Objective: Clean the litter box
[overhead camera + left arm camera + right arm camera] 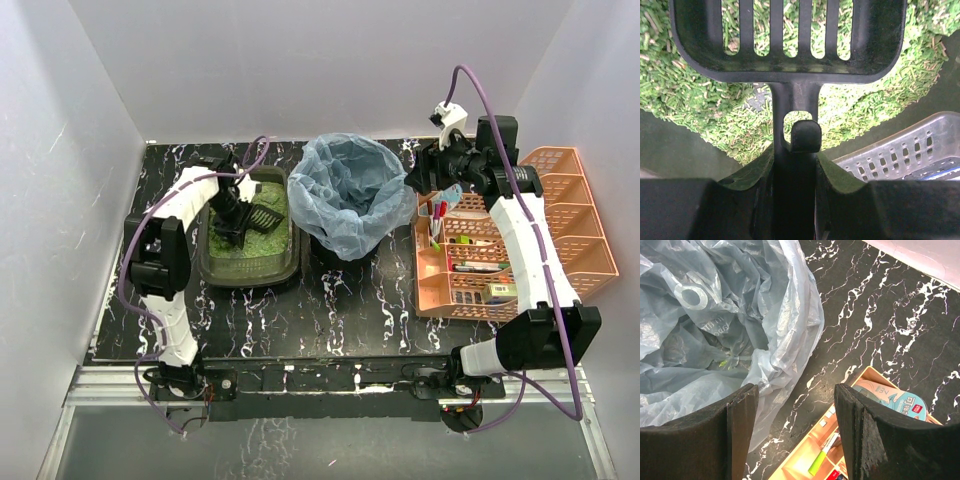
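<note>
Left: the litter box (245, 272) sits on the black marbled table (340, 310), just beside the bag-lined bin (350, 195), with green litter (685, 90) inside. The left gripper (795, 165) is pressed tight on the handle of a black slotted scoop (790, 80), head over the litter. The right gripper (795, 410) hangs spread, holding nothing, above the gap between the bin and the orange organiser (565, 165).

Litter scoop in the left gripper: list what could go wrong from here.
1. The left gripper pinches only the scoop's narrow handle; digging into the litter could twist it.
2. Pellets may drop onto the table on the way to the bin.
3. The open right gripper hangs beside the bin's loose bag; it could snag.
</note>
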You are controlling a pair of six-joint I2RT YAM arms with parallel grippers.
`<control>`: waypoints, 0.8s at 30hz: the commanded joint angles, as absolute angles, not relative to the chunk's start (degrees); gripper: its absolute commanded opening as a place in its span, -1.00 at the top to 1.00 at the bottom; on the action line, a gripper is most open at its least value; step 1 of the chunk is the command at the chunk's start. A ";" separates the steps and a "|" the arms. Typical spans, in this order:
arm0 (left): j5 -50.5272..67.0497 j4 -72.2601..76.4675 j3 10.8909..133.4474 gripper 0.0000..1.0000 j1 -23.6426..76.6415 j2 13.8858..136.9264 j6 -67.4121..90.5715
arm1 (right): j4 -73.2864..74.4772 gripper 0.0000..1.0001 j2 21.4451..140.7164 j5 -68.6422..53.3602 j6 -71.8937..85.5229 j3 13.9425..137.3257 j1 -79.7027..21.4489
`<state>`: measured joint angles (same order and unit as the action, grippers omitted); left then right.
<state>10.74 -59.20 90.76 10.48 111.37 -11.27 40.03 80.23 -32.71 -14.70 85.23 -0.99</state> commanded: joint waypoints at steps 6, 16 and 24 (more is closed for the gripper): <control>12.24 -60.43 97.19 1.00 10.20 116.33 -8.48 | 35.56 -0.35 76.07 -34.34 -14.94 84.44 -0.70; 12.10 -52.66 96.34 1.00 10.00 116.98 -3.48 | 34.90 -0.35 75.06 -34.33 -14.92 82.22 -0.70; 13.52 -46.16 95.45 1.00 9.97 116.39 -0.77 | 34.30 -0.35 75.24 -34.34 -14.86 81.06 -0.66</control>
<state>12.73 -53.21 95.57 10.48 117.03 -3.62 38.63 76.84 -33.01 -14.70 81.10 -0.99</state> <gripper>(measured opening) 0.249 0.671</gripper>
